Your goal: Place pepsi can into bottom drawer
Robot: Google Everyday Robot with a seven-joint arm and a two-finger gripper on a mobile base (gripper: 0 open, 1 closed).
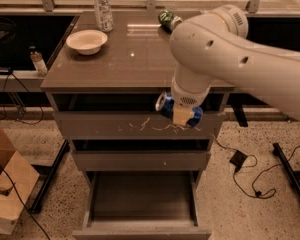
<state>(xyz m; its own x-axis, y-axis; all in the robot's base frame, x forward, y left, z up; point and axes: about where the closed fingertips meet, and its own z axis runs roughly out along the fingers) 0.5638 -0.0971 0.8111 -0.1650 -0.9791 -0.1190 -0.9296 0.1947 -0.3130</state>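
My gripper (181, 115) is shut on the pepsi can (166, 105), a dark blue can with a silver top held on its side. It hangs in front of the scratched upper drawer (135, 125), below the cabinet top's front edge and right of centre. The bottom drawer (142, 196) is pulled open beneath it, its shallow tray showing nothing inside. My white arm (225, 54) reaches in from the upper right.
On the cabinet top (125, 59) stand a white bowl (87, 41), a clear plastic bottle (103, 7) and a green can (167, 19) lying at the back. A cardboard box (7, 189) sits on the floor at left. Cables (250, 179) lie on the floor at right.
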